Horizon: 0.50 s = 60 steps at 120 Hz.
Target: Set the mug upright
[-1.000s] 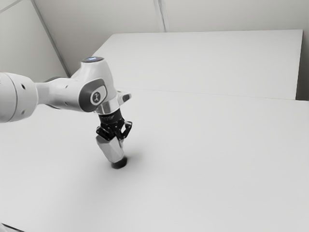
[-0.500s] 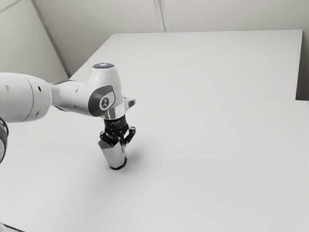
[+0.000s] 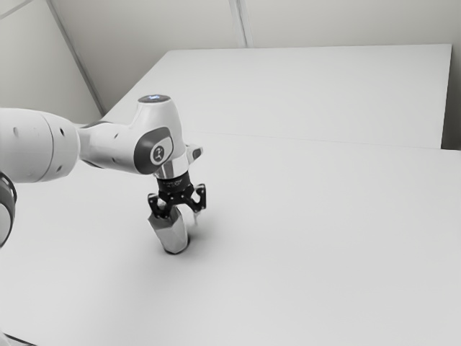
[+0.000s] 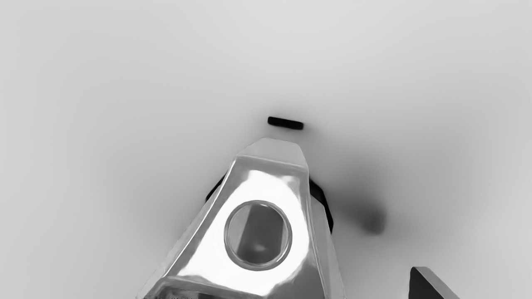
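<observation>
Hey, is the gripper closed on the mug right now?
No, in the wrist view one finger stands apart from the mug, with a gap between them.

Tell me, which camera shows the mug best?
The wrist view: the mug is close there, its shiny facets and round ring clear, though the picture's edge cuts it off. The exterior view shows it from farther away, by the open hand.
</observation>
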Motion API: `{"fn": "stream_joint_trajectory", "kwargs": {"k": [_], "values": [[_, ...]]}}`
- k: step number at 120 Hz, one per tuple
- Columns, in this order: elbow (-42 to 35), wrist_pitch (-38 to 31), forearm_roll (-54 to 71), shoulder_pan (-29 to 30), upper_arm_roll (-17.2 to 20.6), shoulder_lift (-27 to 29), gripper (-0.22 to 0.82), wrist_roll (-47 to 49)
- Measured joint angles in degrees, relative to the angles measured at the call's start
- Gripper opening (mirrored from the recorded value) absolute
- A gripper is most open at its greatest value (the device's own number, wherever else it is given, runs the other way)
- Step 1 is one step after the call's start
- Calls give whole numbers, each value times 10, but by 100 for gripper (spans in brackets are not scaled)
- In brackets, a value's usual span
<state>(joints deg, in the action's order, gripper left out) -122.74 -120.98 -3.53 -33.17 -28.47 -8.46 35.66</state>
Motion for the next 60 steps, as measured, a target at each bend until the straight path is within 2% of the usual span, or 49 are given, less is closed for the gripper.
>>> {"fn": "stream_joint_trajectory", "kwargs": {"k": [11, 24, 60], "values": [[1, 1, -2, 0, 0, 2, 41, 0], [2, 4, -4, 0, -2, 6, 49, 1], [18, 30, -5, 1, -3, 28, 58, -1]]}}
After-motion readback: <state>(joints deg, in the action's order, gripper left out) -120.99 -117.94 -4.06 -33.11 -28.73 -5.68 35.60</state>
